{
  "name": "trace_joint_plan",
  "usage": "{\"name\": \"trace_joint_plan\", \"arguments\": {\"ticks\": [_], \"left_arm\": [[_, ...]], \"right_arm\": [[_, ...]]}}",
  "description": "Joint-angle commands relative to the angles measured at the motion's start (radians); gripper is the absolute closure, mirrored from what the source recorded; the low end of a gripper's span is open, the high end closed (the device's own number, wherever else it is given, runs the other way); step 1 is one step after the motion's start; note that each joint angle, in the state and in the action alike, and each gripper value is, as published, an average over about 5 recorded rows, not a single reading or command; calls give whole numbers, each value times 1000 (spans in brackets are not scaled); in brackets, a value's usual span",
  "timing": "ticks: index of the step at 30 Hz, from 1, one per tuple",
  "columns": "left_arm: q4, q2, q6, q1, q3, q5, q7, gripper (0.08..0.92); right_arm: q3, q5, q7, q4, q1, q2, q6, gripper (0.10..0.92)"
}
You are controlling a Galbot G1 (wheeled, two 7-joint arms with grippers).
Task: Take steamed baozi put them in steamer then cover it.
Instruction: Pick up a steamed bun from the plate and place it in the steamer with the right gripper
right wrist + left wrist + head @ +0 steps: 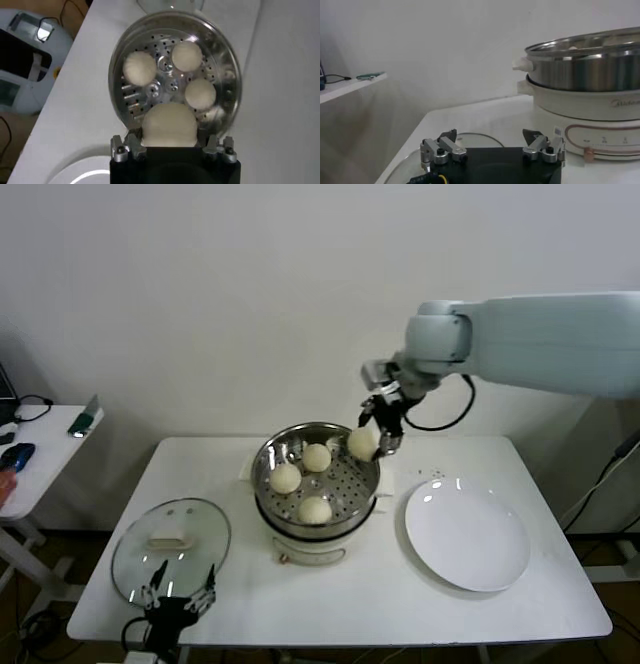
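The steamer (268,474) stands mid-table, a shiny steel pot on a cream base, with three baozi (315,510) on its perforated tray. Above its back right rim, my right gripper (374,442) is shut on a fourth baozi (361,443). From the right wrist view this held baozi (169,125) fills the space between the fingers, over the steamer's tray (165,90). The glass cover (172,546) lies flat at the table's front left. My left gripper (178,598) hangs open and idle just in front of the cover; the left wrist view shows its fingers (446,141) wide apart over the cover (470,140).
A flat white plate (467,533) lies right of the steamer. A small side table (40,454) with cables and gadgets stands to the far left. A white wall is close behind the table.
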Motion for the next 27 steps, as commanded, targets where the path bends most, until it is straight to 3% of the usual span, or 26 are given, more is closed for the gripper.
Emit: {"name": "trace_joint_plan", "arguments": {"ticks": [1, 27], "left_arm": [[1, 2, 0, 0, -4, -2, 0, 177], [24, -2, -5, -14, -11, -5, -1, 177]], "right_arm": [[24, -25, 82, -79, -177, 124, -58, 321], [51, -179, 116, -173, -319, 125, -62, 319]]}}
